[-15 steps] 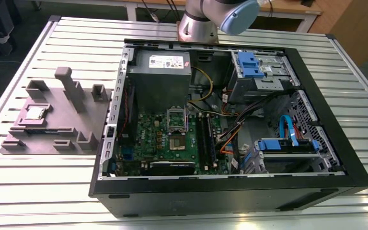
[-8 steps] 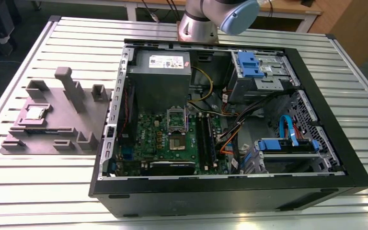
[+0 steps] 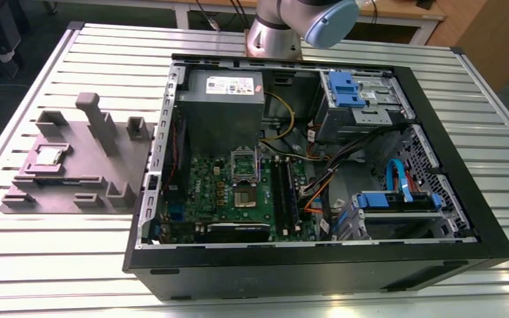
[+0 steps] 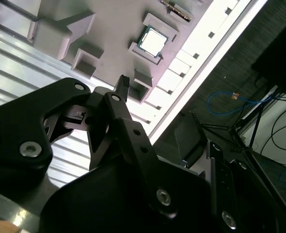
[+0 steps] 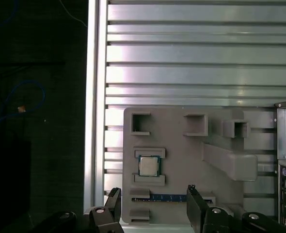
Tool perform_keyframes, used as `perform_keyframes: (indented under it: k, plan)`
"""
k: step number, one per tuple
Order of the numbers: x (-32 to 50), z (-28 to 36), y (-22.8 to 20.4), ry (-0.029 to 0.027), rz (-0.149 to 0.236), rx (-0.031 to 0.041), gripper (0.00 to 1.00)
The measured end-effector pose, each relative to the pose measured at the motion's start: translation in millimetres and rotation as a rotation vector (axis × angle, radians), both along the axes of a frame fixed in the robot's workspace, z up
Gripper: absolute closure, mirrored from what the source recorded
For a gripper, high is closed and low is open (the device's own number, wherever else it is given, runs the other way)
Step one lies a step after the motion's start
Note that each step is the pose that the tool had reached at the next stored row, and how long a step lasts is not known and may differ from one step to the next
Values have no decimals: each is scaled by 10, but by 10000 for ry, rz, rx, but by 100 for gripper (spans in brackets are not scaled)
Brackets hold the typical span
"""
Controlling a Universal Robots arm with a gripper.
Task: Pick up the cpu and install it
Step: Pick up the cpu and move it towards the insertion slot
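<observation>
The cpu [image 3: 50,156] is a small silvery square chip lying in a recess of the grey holder block [image 3: 104,169], on the slatted table at the exterior view's left. Both wrist views look down on the cpu [image 5: 148,166] [image 4: 152,39] from well above. My gripper [image 5: 152,198] is open, its two black fingers [image 5: 194,200] spread wide with nothing between them, high over the block and apart from the chip. One fingertip [image 4: 124,80] shows in the second wrist view. The socket [image 3: 244,192] sits on the green motherboard inside the open computer case [image 3: 466,199].
A long memory stick [image 5: 167,198] lies in a slot of the block beside the cpu. The block has raised posts [image 3: 89,109]. The grey power supply [image 3: 222,99], blue drive cages [image 3: 347,89] and cables crowd the case. The table edge [image 5: 92,97] drops to a dark floor.
</observation>
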State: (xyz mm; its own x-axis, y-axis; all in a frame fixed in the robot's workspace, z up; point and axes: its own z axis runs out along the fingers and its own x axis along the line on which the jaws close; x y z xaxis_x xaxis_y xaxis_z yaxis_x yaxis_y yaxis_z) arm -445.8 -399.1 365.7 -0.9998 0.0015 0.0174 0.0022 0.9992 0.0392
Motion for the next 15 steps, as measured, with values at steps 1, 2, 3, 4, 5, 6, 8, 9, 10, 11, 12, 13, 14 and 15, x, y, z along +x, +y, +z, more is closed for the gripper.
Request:
perform_keyframes:
  k: [1,2,3,4,5,6,8,9,10,11,12,13,14,15]
  plan:
    - [0,-2,0,0,0,0,35]
    - [0,-6,0,1,0,0,35]
    - [0,-12,0,0,0,0,35]
    - [0,-13,0,0,0,0,35]
    - [0,-15,0,0,-1,0,35]
    - [0,-17,0,0,0,0,35]
    - [0,-21,0,0,0,0,35]
    - [0,-58,0,0,0,0,35]
    - [0,-83,0,0,0,0,35]
    - [0,-85,0,-1,0,0,35]
    - [0,-86,0,0,-1,0,35]
    - [0,-88,0,0,0,0,35]
    - [0,-91,0,-1,0,0,35]
    - [0,-93,0,0,0,0,35]
